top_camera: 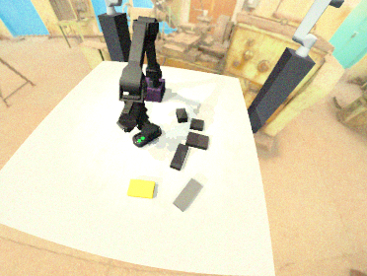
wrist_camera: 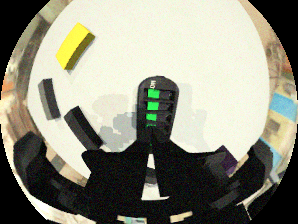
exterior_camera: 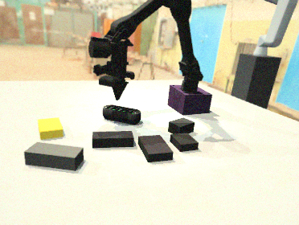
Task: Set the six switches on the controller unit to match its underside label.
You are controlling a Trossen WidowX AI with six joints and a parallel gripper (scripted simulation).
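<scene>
The dark grey controller unit (top_camera: 155, 136) (exterior_camera: 132, 116) (wrist_camera: 142, 102) sits on its base on the white bench, switches up. In the wrist view its rounded end with the ON marking points away from the gripper. Three green patches show clearly in the left column, with a thin sliver of green below them; the right column beside them is dark. The switches nearest the gripper are hidden by the fingers. The label underneath is not visible. My gripper (exterior_camera: 117, 99) (wrist_camera: 150, 128) is shut and empty, its tips a little above the unit, apart from it in the exterior view.
A yellow block (top_camera: 141, 189) (exterior_camera: 51, 128) (wrist_camera: 75, 46) and a grey block (top_camera: 187, 194) (exterior_camera: 54, 156) lie farther out. Several black blocks, one of them long (top_camera: 180, 157) (exterior_camera: 112, 139) (wrist_camera: 83, 127), lie beside the unit. The purple arm base (top_camera: 157, 92) (exterior_camera: 190, 101) stands behind.
</scene>
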